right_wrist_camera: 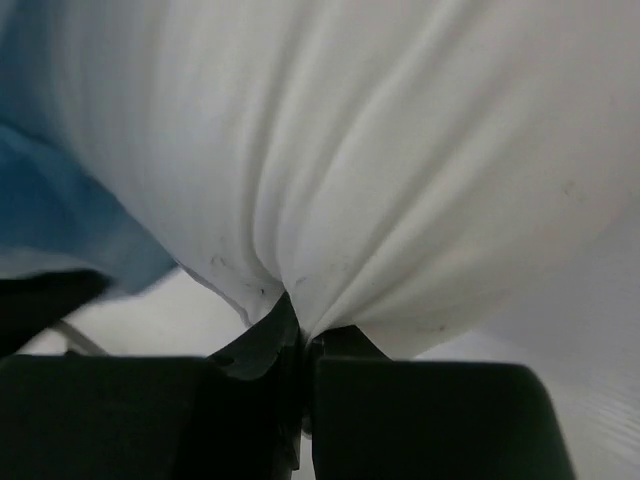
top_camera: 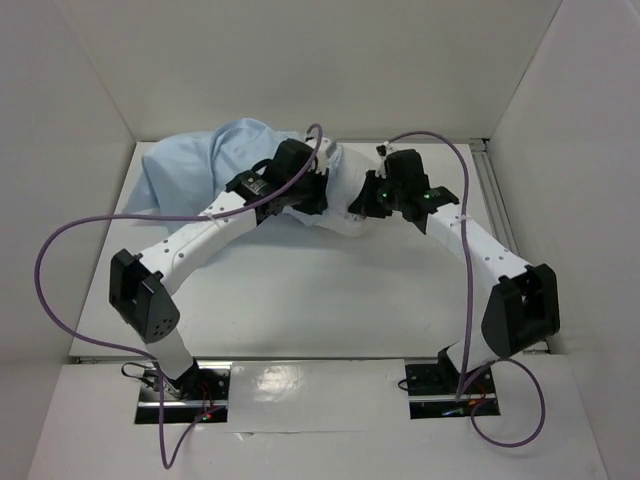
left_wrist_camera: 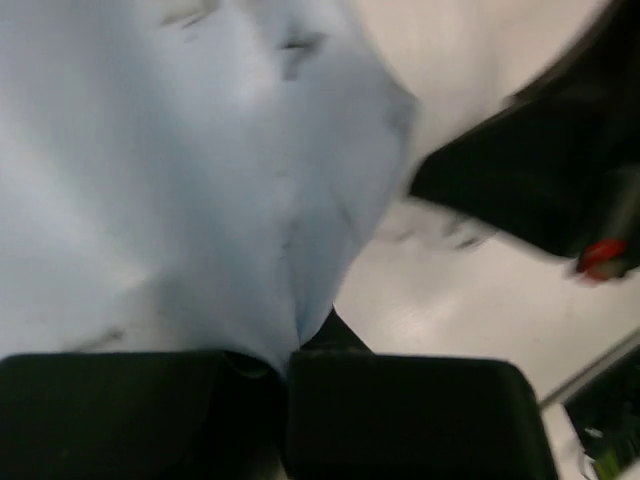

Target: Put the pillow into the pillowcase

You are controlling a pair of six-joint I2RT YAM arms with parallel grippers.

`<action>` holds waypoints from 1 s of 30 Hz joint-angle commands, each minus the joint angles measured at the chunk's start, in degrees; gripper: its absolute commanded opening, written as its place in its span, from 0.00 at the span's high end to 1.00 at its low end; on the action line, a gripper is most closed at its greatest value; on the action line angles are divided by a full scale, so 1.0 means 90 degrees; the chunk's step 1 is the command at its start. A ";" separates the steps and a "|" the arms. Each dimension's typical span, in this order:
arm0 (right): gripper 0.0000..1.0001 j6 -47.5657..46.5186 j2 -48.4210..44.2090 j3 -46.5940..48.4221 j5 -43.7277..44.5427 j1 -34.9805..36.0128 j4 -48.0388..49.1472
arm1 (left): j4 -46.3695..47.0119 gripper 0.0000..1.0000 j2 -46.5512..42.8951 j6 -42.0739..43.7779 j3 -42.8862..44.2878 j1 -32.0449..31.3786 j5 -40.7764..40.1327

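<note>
The white table (top_camera: 320, 290) carries everything. On it the pillowcase (top_camera: 205, 165), a wrinkled light blue sack, lies heaped toward the far side. The pillow (top_camera: 342, 172) is just to the right of the pillowcase and touches it. From above only a small patch of its white fabric shows, between the two arm ends. How far the pillow reaches inside the pillowcase cannot be told.

The left gripper (left_wrist_camera: 290, 350) is at the pillowcase's right edge. Its jaws are drawn narrow, pinching a fold of the blue cloth, which rises taut from the pinch and fills most of the left wrist view. The black body of the other arm (left_wrist_camera: 540, 190) shows blurred just to the right of that cloth.

The right gripper (right_wrist_camera: 300, 335) is a little further right of the pillowcase, on the pillow. It is closed tight on a bunch of white fabric, and pleats fan upward from the pinch. A strip of blue pillowcase lies at the left edge of that wrist view.
</note>
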 commanded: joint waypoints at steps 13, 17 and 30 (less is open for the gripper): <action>1.00 0.0333 -0.2913 0.0777 -0.0085 0.0399 -0.1756 | -0.0515 1.00 -0.0999 -0.1167 0.3900 0.0010 0.3579; 1.00 0.0772 -0.3305 0.0602 -0.0163 0.0399 -0.2297 | -0.0751 1.00 -0.0855 -0.1382 0.4254 0.0800 0.3638; 1.00 0.2061 -0.1968 0.0095 -0.0515 -0.0322 -0.0678 | -0.0419 0.74 0.2984 -0.1609 0.5036 0.2023 0.4565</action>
